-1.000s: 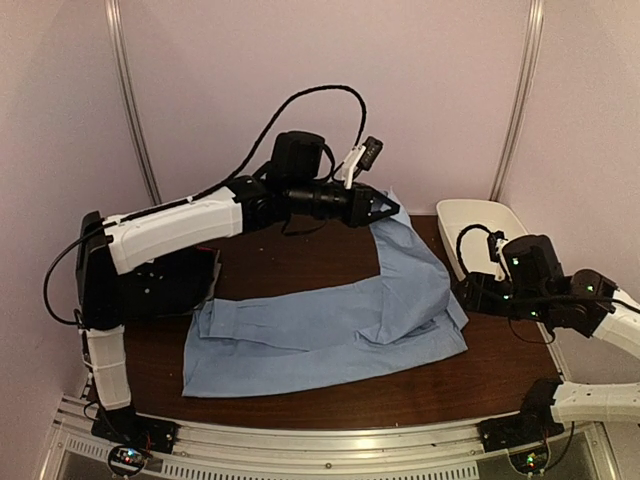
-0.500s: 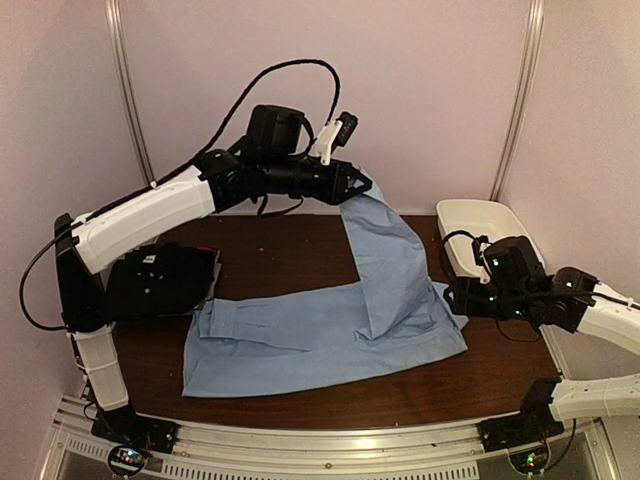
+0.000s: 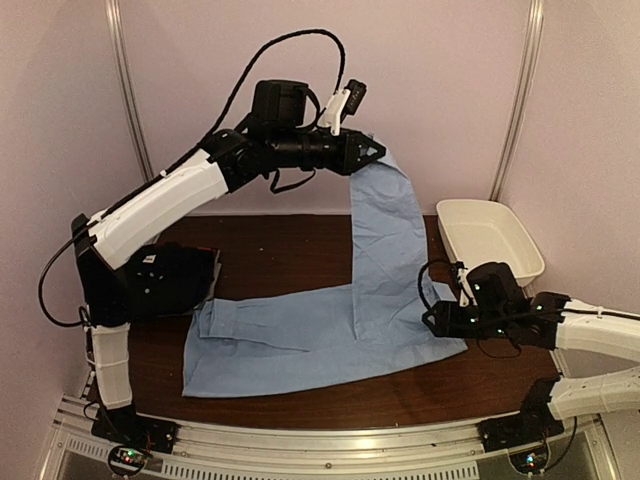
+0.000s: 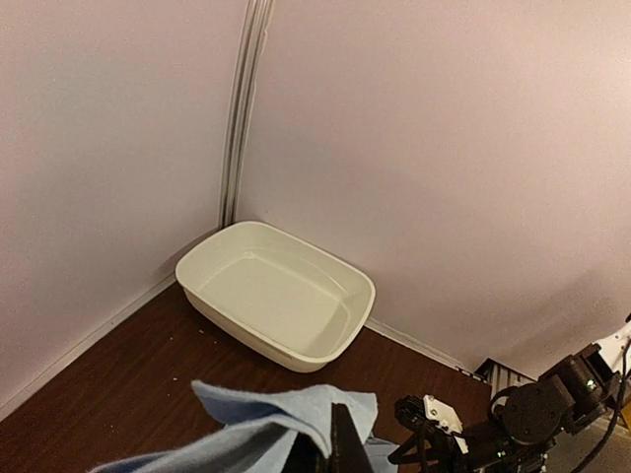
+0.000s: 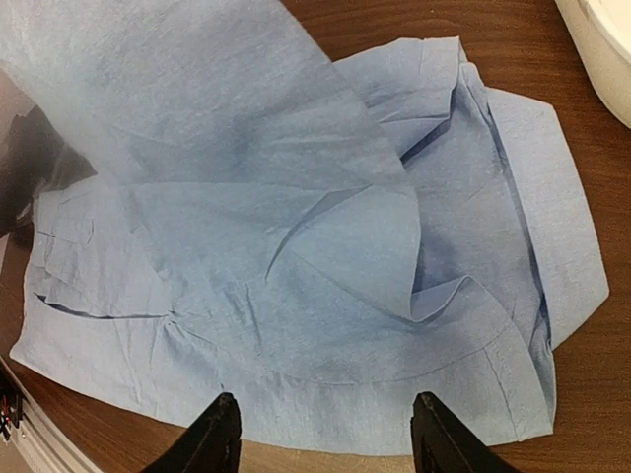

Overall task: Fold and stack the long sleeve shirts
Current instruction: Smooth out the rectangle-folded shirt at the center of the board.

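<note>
The light blue shirt lies spread across the brown table, and one strip of it is pulled up high toward the back wall. My left gripper is shut on the top of that strip; in the left wrist view the blue cloth drapes over its closed fingers. My right gripper hovers open at the shirt's right edge. In the right wrist view its fingertips straddle the hem of the shirt with nothing between them. The black shirt lies at the table's left, partly hidden by the left arm.
A white oval tub stands at the back right corner, empty in the left wrist view. Walls close in behind and on both sides. Bare table shows behind the blue shirt.
The left gripper has lifted the blue cloth higher, stretching the strip taut. The right arm has moved left and down to the shirt's right edge.
</note>
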Action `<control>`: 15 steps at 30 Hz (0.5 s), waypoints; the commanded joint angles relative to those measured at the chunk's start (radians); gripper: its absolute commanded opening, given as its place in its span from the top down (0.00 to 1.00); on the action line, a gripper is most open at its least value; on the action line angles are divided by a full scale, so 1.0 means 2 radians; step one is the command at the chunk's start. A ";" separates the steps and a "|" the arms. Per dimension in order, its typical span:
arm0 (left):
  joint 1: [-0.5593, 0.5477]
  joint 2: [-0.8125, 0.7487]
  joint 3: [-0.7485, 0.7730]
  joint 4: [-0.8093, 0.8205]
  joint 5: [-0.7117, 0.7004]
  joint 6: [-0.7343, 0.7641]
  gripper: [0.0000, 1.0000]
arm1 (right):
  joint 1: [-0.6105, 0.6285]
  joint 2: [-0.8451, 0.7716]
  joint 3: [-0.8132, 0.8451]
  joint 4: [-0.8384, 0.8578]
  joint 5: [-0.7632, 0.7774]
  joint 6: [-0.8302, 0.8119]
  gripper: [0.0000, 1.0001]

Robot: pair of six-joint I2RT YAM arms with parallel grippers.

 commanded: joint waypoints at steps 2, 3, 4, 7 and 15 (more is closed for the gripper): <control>0.004 0.016 0.017 0.018 0.018 0.003 1.00 | -0.001 0.028 -0.022 0.072 -0.030 0.006 0.40; 0.004 0.017 0.014 0.017 0.018 0.002 1.00 | -0.001 0.036 -0.023 0.082 -0.032 0.004 0.40; 0.004 0.016 0.012 0.015 0.017 0.001 1.00 | -0.001 0.046 -0.024 0.089 -0.035 0.002 0.41; 0.004 0.011 0.006 0.011 0.004 0.000 1.00 | -0.002 0.081 -0.019 0.106 -0.039 -0.005 0.41; 0.006 -0.003 -0.006 0.011 -0.001 0.000 1.00 | -0.028 0.157 0.008 0.144 -0.046 -0.043 0.41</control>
